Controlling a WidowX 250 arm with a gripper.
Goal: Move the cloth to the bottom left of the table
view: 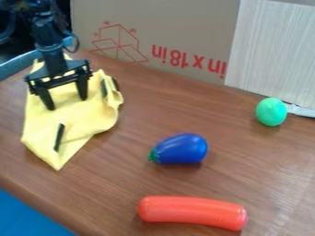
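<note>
Hand (67, 103) is open over the yellow cloth (77, 124), upper left of the bench (234, 170). Looks like grab stage imo, next it's gotta pinch some fabric before heading bottom left.

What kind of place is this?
Probably a robot test table rather than a real kitchen: a black robot gripper hangs over a yellow cloth, with a cardboard panel standing behind.
</note>
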